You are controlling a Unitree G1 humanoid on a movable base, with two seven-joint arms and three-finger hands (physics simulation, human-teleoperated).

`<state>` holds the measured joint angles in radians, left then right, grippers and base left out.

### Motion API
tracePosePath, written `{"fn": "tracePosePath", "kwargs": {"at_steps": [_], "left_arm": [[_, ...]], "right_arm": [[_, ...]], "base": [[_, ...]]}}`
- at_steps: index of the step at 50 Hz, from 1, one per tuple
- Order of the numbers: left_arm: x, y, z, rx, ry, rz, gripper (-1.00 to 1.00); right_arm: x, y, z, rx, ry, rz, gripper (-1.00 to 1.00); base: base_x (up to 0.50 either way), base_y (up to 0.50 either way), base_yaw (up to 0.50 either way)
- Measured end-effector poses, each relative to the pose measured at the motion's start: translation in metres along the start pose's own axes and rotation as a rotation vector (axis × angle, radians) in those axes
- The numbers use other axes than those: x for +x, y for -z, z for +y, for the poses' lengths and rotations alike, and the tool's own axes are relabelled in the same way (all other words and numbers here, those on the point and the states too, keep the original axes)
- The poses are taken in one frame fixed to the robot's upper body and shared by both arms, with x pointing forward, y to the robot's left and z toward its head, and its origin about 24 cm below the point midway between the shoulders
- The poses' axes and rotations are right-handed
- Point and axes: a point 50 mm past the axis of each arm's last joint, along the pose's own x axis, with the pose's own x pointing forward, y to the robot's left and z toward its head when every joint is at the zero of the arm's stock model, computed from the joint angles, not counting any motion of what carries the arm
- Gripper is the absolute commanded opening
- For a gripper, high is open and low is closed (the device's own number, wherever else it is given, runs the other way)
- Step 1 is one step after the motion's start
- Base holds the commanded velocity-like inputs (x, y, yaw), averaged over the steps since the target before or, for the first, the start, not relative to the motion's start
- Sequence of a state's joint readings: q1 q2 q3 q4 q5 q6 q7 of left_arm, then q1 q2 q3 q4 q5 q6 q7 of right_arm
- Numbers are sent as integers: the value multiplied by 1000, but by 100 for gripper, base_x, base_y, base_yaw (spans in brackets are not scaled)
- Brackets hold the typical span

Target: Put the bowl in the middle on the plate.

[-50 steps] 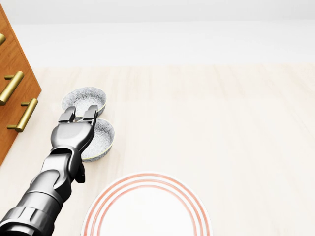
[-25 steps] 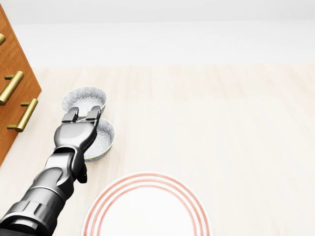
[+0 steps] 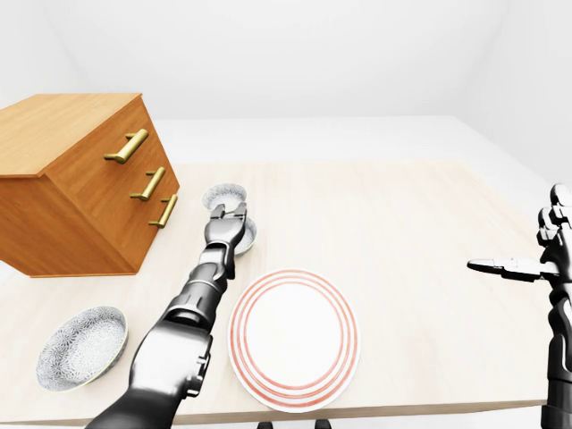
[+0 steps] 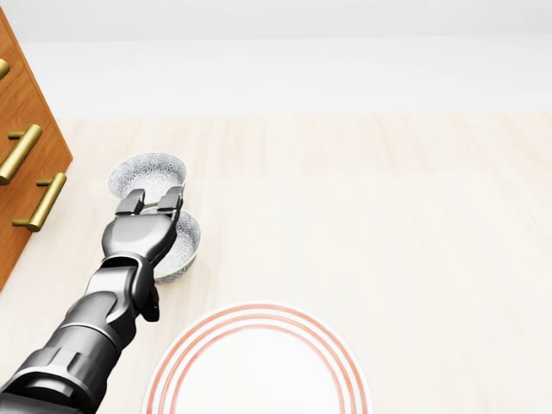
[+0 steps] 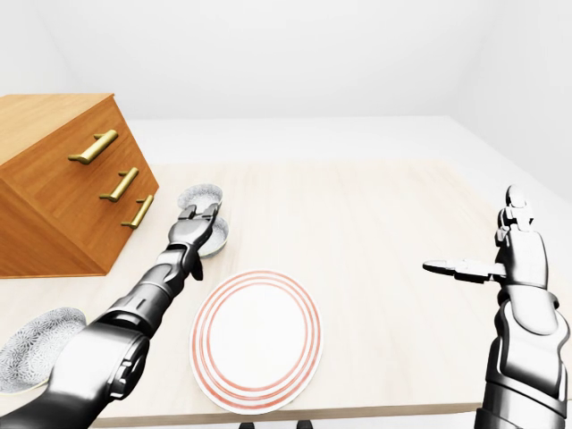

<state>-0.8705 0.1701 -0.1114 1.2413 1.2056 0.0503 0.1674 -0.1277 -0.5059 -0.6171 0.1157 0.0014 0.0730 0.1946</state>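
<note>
Middle bowl [image 4: 185,241]: rigid, light, probably fragile; take by the rim. Left hand [image 4: 140,233] over it, grip unclear; right hand [image 5: 518,255] spread.

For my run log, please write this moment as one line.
left hand: at middle bowl, grasp unclear | right hand: open, apart | plate: bare

Left hand [image 4: 140,235] farther right over middle bowl [image 4: 189,242]
</note>
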Motion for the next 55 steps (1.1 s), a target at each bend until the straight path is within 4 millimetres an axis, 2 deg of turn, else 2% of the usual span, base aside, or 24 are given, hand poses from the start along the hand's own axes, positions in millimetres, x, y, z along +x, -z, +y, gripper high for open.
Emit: {"fn": "tracePosePath", "kwargs": {"at_steps": [55], "left_arm": [[0, -1, -4, -23, 53, 6, 100]], "right_arm": [[0, 0, 1, 3, -3, 0, 100]], "base": [[0, 0, 0]]}}
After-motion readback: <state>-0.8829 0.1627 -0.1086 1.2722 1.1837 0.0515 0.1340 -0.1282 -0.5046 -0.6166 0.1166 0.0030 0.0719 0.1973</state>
